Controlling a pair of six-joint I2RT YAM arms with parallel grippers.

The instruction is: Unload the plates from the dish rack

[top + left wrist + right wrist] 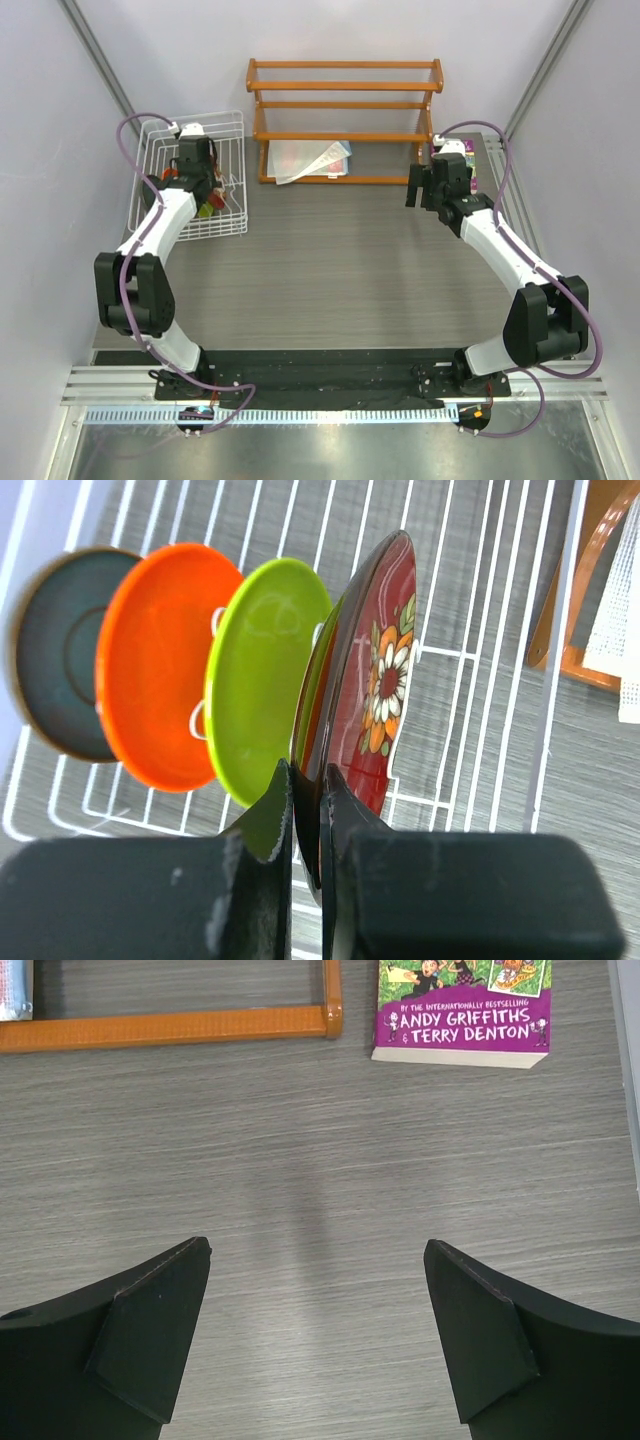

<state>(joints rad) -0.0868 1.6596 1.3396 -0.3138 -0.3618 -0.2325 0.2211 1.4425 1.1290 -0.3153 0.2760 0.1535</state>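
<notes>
At the near edge of the grey wood-grain table (330, 280), the two arm bases sit side by side. Out from there, the right gripper (318, 1250) hangs over bare tabletop, its black fingers spread wide with nothing between them. Just beyond it a purple paperback book (465, 1010) lies flat on the table, beside a corner of the orange-brown wooden tiered shelf (345, 110).

On the other side, the left gripper (307, 785) reaches down into the white wire dish rack (228, 130) at the far left. Its fingers are drawn narrow and pinched on the rim of the dark red round plate with a flower pattern (380, 670). That plate stands on edge, as do the three others in a row past it. The lime green round plate (262, 680) is just beside it, then the orange round plate (160, 660), then the teal blue round plate (60, 650) at the end. All four are inside the rack.

Farthest back, the shelf stands near the rear wall, with pale flat sheets (318, 160) lying under its lowest tier.
</notes>
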